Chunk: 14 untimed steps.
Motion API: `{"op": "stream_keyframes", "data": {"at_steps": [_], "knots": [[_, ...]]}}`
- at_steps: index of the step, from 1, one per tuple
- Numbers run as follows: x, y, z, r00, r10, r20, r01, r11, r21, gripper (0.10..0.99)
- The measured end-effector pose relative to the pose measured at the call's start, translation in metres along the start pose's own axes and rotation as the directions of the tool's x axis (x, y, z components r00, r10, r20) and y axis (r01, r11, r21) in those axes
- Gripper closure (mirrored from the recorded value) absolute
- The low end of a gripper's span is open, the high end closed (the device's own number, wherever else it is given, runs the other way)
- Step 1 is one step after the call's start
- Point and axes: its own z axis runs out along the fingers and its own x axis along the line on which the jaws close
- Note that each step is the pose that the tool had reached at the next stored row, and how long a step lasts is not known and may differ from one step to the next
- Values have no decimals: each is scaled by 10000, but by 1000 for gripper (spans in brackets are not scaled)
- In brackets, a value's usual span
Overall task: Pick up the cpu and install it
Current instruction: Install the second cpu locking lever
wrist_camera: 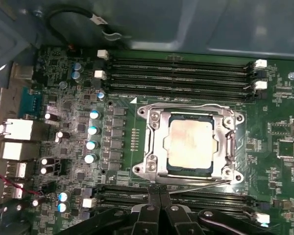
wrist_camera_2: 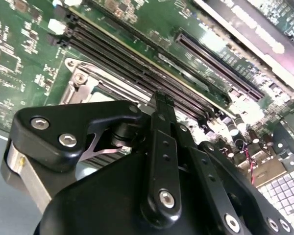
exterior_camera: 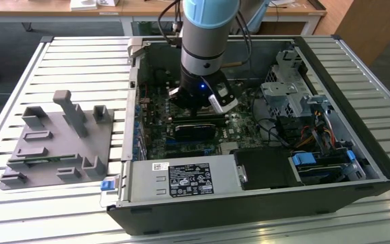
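Nearest the camera in the first wrist view, the gripper hangs just above the motherboard, its two black fingertips pressed together with no gap and nothing between them. The tips stand over the memory slots that run along the near edge of the socket frame, just short of the thin metal lever lying along that edge.

Just beyond them the cpu lies flat in the socket, its pale silver top facing up and its sides square to the frame around it. It is close to square, so no long axis stands out; its edges run parallel to the memory slots on either side.

Beyond the socket, four more memory slots with white latches run parallel to the cpu's far edge, and a black cable loops against the case wall behind them.

In the second wrist view the black finger linkage fills the foreground over the same slots.

In the exterior view the arm reaches down into the open computer case, which lies on a slatted table beside a grey fixture tray at the exterior view's left.
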Motion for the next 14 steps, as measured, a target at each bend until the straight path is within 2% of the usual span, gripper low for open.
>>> {"op": "stream_keyframes", "data": {"at_steps": [5,10,14], "knots": [[45,-17,23,10000,-4,5,4,9999,-117,980],[53,-23,50,10000,-12,24,14,9989,-468,980],[82,-38,71,10000,-16,30,18,9984,-560,980]]}}
